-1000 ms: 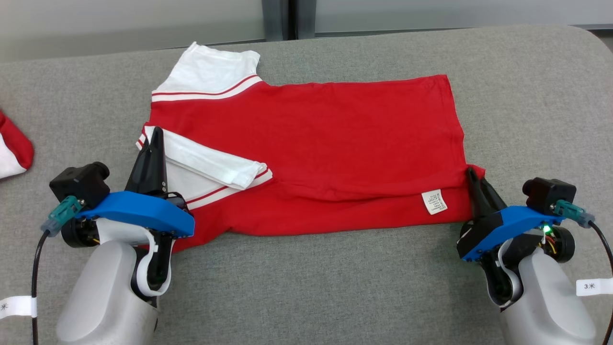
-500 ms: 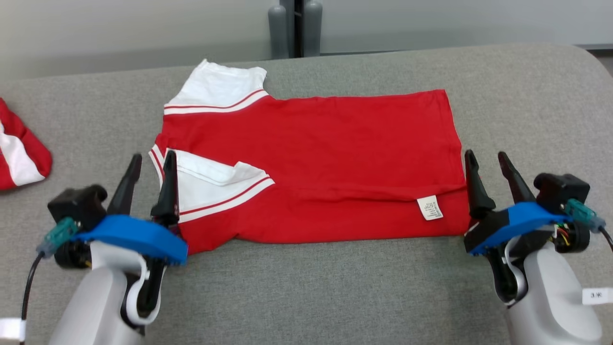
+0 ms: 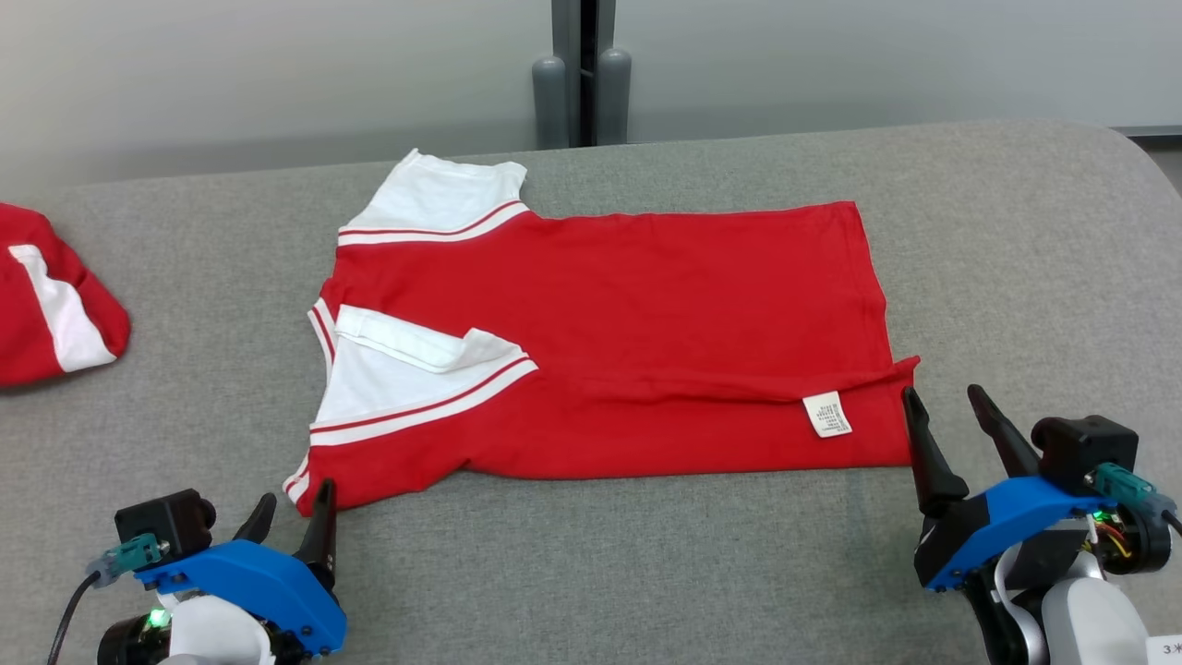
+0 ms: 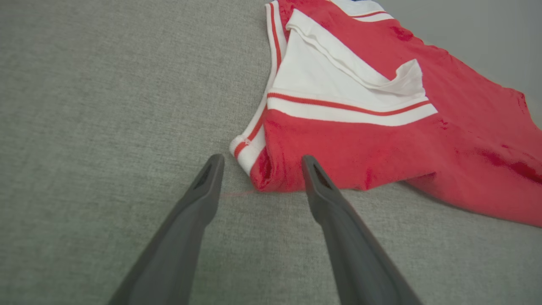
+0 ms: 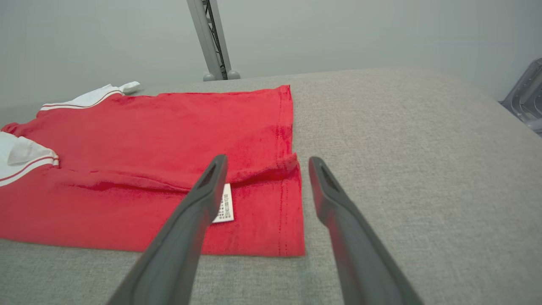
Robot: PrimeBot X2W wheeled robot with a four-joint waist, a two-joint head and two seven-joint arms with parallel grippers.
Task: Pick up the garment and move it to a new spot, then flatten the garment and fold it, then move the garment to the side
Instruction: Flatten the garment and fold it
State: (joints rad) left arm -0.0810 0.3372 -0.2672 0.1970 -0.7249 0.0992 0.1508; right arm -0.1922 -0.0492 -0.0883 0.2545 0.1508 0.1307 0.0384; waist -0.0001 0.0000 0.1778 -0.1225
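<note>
1. Head view: the red and white T-shirt [image 3: 628, 323] lies flat on the grey counter [image 3: 646, 573], just beyond both pairs of fingers. A second ago the left gripper [image 3: 295, 499] and right gripper [image 3: 942, 399] were pinched shut partway across it, one at the sleeve end and one at the hem end. Now both stand wide, hold nothing, and have drawn back toward us. The whole picture has slid too, so our head has tilted. The shirt itself seems to lie where it was let go. A second red and white garment [image 3: 51, 305] sits well off to the outer side of the left fingers.
2. Left wrist view: the fingers are spread wide. The shirt's near cuff corner [image 4: 244, 148] lies just past the gap between the tips, and we cannot tell whether a tip brushes it. Beyond it, the white sleeve [image 4: 334, 72] is turned in over the red body.
3. Right wrist view: these fingers are equally wide and empty. The hem [image 5: 294, 203] runs beneath the gap between them, and the care label [image 5: 224, 207] peeks out beside the finger nearer the shirt's middle. A low ridge crosses the cloth just beyond the tips.
4. We judge the release to mark one fold as laid. The shirt is still long, so it probably needs at least one more fold, then the move aside. That ridge may want smoothing first, or the next fold could set crooked.
</note>
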